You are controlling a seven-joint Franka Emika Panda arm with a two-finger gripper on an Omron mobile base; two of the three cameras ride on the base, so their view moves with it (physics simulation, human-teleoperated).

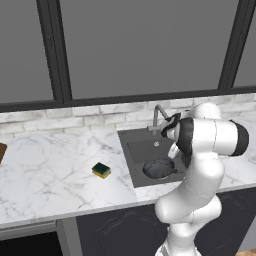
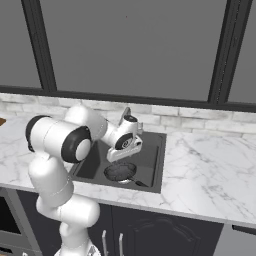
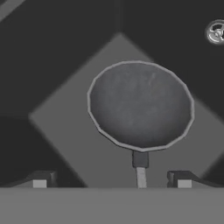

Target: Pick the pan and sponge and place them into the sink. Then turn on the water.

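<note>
The pan (image 1: pixel 158 168) lay flat on the floor of the sink (image 1: pixel 131 151), in the front part of the basin nearest the counter edge, its handle pointing toward the front right corner. In the hand view the pan (image 3: pixel 140 104) sat directly ahead of the gripper (image 3: pixel 111 179), with the short handle reaching back between the 2 fingertips (image 3: pixel 43 179); the round silver drain (image 3: pixel 216 32) showed beyond it, toward the back of the sink. The gripper (image 2: pixel 125 151) hung above the sink, over the pan (image 2: pixel 120 172) and apart from it, its jaws spread to their full width with nothing between them. The sponge (image 1: pixel 101 170) rested on the marble counter (image 1: pixel 45 170) to the left of the sink, well apart from the basin. The faucet (image 1: pixel 159 116) stood at the back rim of the sink, behind the gripper.
</note>
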